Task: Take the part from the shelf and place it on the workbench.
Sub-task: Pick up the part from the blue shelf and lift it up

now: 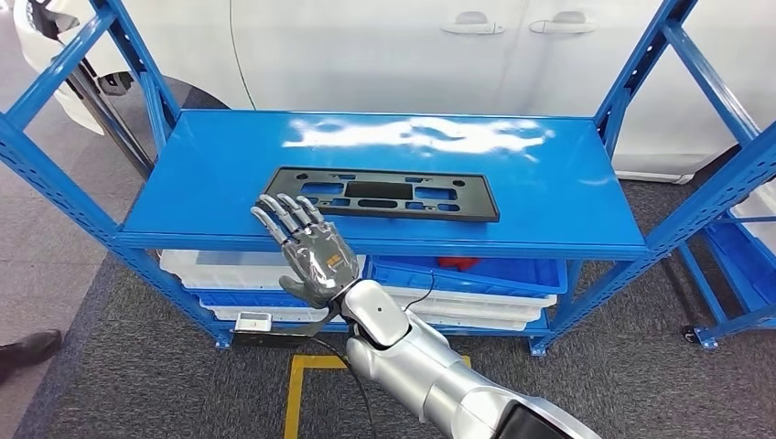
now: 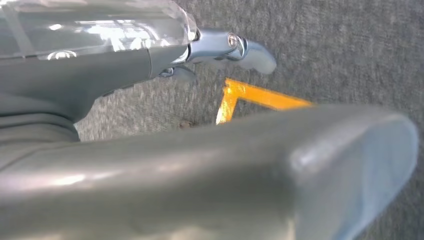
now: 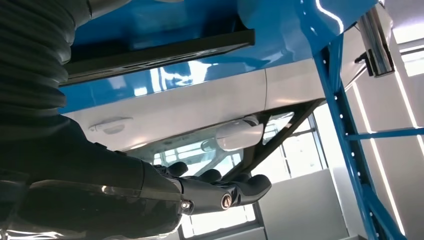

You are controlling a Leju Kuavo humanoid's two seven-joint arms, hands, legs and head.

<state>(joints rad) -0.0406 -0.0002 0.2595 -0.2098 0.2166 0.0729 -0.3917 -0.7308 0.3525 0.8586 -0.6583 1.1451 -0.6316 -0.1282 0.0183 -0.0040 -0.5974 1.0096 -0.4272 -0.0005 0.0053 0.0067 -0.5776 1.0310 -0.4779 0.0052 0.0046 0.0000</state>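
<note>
Right hand (image 1: pixel 307 247) reaching in, fingers spread and holding nothing, fingertips just at the near left corner of the flat black plastic frame part with cut-outs (image 1: pixel 384 193) — which lies flat on the top of the blue metal shelf (image 1: pixel 549 183). To grasp well, I'd slide the fingers over the near edge and get the thumb under it, keeping the wrist level. Left hand (image 2: pixel 220 170) hangs over grey carpet — open and holding nothing.
</note>
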